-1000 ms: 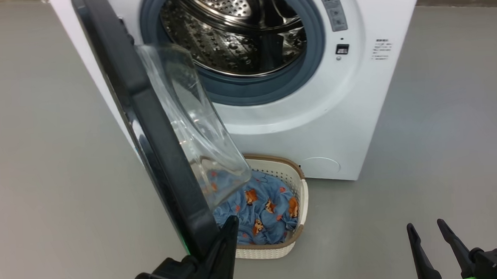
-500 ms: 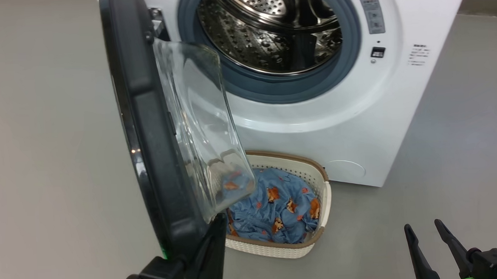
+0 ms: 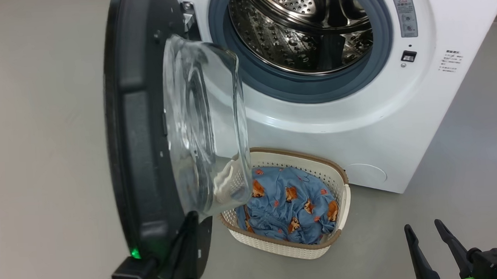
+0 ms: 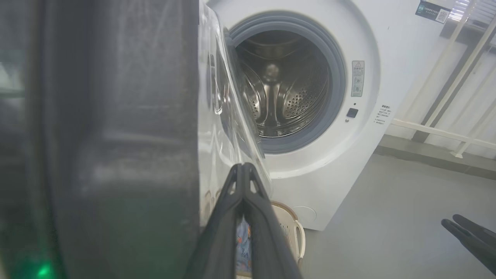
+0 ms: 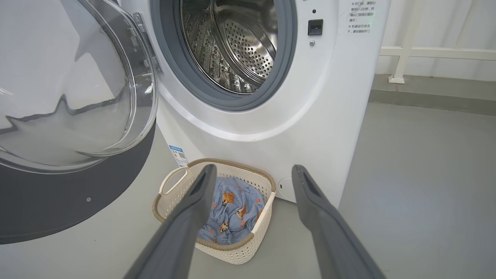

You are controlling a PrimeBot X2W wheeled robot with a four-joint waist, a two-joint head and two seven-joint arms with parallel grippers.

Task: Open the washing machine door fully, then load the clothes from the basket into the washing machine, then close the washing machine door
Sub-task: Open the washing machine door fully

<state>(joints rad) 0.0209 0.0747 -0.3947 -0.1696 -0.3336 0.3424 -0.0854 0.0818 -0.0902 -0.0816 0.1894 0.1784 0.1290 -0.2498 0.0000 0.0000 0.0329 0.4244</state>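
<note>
The washing machine stands with its steel drum bare. The washing machine door hangs open on the left, its glass bowl bulging toward the drum. My left gripper is shut, its fingers lying against the inner side of the door's lower rim; the left wrist view shows the same closed tips beside the door. In front of the machine the basket holds the blue clothes. My right gripper is open and empty at the lower right, well short of the basket and clothes.
Grey floor lies open to the right of the machine and to the left of the door. A white railing runs along the wall behind the machine. The door overhangs the basket's left end.
The camera has shifted, sliding the machine rightward in the picture. The door has swung wider open, my shut left gripper staying at its lower rim. The right gripper is unchanged.
</note>
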